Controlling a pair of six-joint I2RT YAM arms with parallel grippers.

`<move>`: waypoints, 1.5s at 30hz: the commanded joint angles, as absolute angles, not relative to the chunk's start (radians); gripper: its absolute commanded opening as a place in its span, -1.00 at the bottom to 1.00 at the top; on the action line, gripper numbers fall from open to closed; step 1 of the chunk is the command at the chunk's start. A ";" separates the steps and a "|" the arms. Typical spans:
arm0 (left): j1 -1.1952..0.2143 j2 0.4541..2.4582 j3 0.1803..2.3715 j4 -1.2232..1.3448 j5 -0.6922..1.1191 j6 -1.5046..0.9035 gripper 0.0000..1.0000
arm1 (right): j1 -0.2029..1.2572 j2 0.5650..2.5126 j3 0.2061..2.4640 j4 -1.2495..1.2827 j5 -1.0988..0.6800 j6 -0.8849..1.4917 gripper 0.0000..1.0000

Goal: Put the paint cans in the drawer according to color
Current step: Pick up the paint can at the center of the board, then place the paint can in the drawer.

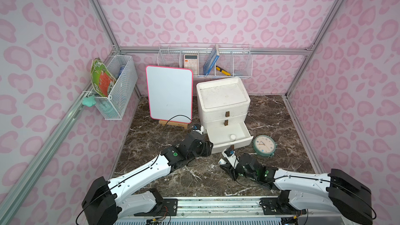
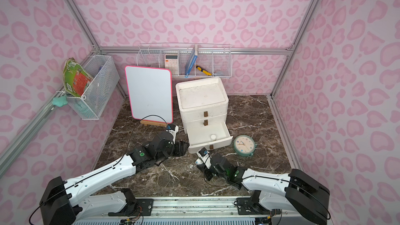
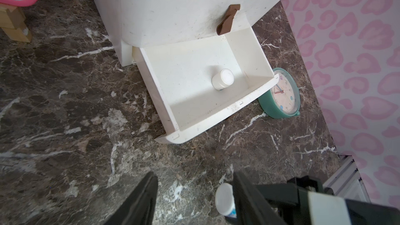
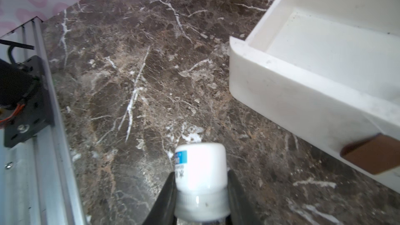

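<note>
White paint can (image 1: 233, 137) in open bottom drawer (image 1: 236, 144), second white can (image 1: 222, 161) at right end effector (image 1: 223, 163)

Staged robot test cell is indicated: aluminium frame (image 1: 281, 51) is clad in pink printed panels (image 1: 216, 7), marble-look bench (image 1: 270, 115) is enclosed, arms (image 1: 147, 170) are bolted to a near rail (image 1: 216, 205).

Pink leopard-spotted walls (image 1: 216, 7) enclose a dark brown marble floor (image 1: 270, 115) veined with white.
</note>
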State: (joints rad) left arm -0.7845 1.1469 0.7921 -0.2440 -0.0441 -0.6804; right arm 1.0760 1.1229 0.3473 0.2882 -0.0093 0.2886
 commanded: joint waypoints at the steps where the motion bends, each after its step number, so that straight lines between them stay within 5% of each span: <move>1: -0.749 1.123 0.783 -0.288 0.165 -0.731 0.25 | 1.089 1.020 0.345 0.200 -0.008 0.240 -0.79; 10: -0.741 1.176 0.759 -0.155 0.522 -0.990 0.43 | 1.068 1.031 0.436 0.254 -0.087 0.118 -0.84; 25: -0.686 1.141 0.668 0.070 0.568 -1.223 0.13 | 0.998 1.089 0.445 0.383 -0.228 0.117 -0.87; 32: -0.684 1.145 0.663 0.068 0.572 -1.238 0.22 | 0.981 1.105 0.442 0.456 -0.288 0.107 -0.88; 45: -0.668 1.109 0.658 0.059 0.576 -1.236 -0.14 | 0.952 1.154 0.456 0.515 -0.328 0.135 -0.90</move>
